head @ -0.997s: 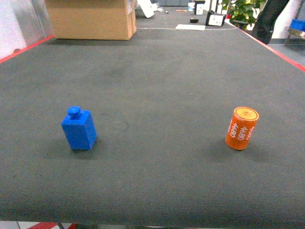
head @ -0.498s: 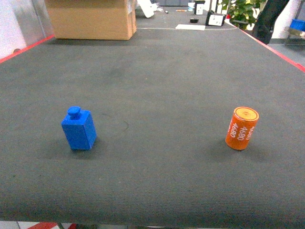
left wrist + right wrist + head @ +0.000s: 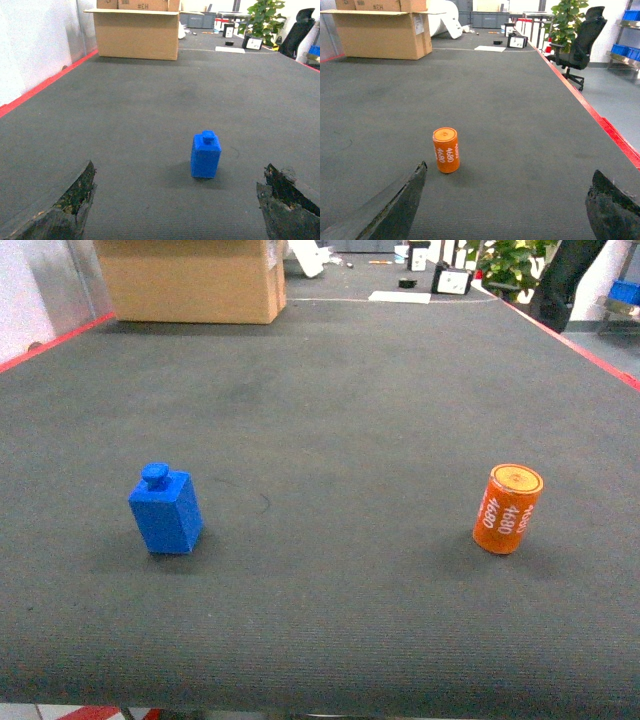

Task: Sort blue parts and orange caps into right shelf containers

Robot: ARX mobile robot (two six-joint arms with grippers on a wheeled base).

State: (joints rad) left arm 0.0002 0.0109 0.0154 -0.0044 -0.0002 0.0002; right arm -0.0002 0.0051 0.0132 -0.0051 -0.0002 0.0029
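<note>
A blue part (image 3: 166, 510), a small block with a round knob on top, stands upright on the left of the dark grey mat. The orange cap (image 3: 508, 508), a cylinder printed 4680, stands on the right. Neither gripper shows in the head view. In the left wrist view my left gripper (image 3: 178, 166) is open, and the blue part (image 3: 205, 155) stands a little ahead between the finger lines, right of centre. My right gripper (image 3: 509, 168) is open too, with the orange cap (image 3: 446, 150) ahead near its left finger. Blue containers (image 3: 625, 50) sit on a shelf far right.
A large cardboard box (image 3: 190, 280) stands at the mat's far left. Red tape edges the mat (image 3: 590, 355) on both sides. Beyond the right edge are an office chair (image 3: 582, 42) and a potted plant (image 3: 565, 22). Small items lie at the far end (image 3: 430, 282).
</note>
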